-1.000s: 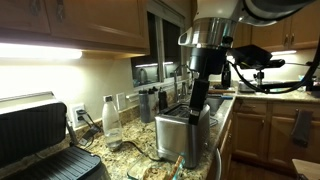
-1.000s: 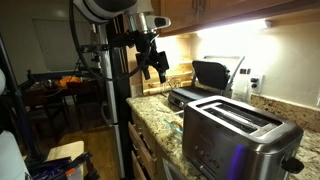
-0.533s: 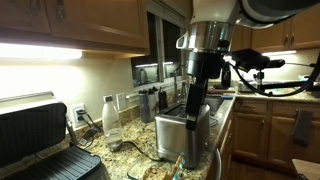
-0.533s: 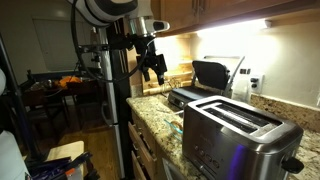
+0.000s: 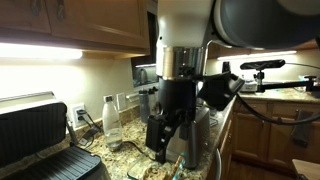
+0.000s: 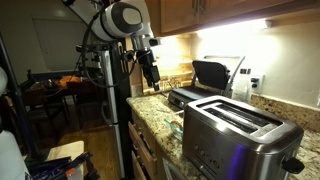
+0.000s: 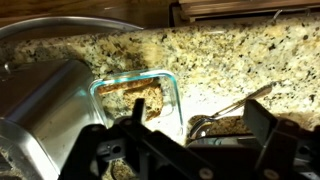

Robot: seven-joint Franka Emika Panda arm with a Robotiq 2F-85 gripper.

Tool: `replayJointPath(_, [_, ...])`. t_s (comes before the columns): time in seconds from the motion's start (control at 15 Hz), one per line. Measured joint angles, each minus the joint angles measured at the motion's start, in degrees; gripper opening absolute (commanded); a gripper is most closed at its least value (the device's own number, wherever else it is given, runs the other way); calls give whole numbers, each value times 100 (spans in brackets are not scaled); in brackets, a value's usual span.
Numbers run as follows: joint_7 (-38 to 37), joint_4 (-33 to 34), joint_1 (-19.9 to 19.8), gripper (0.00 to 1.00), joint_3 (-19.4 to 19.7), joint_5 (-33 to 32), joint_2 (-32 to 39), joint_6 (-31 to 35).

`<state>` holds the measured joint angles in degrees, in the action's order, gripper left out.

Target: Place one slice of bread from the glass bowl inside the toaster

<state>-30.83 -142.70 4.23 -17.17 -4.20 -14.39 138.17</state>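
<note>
In the wrist view the glass bowl [image 7: 168, 88] sits on the granite counter with tan slices of bread [image 7: 133, 96] inside it. The shiny steel toaster [image 7: 40, 115] lies to the bowl's left. My gripper [image 7: 199, 116] is open and empty, hovering above the counter, with one finger over the bowl's edge. In an exterior view the gripper [image 5: 160, 140] hangs in front of the toaster [image 5: 200, 135], above the bowl [image 5: 145, 170]. In an exterior view the toaster [image 6: 240, 130] fills the foreground and the gripper [image 6: 152, 72] is beyond it.
A black contact grill [image 5: 35, 135] stands open near a clear bottle with a black cap [image 5: 112, 120]; the grill also shows in an exterior view [image 6: 208, 78]. A metal spoon [image 7: 232, 106] lies on the counter beside the bowl. Wood cabinets hang above.
The arm has swung away from above the toaster and come lower, toward the glass bowl. The gripper stays open and empty.
</note>
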Motion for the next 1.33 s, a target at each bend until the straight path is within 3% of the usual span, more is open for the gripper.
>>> replayJointPath(0.53, [-2558, 347, 9, 100, -42, -754, 933, 112])
replayJointPath(1.33, [-4404, 419, 0, 100, 517, -1238, 1111, -20])
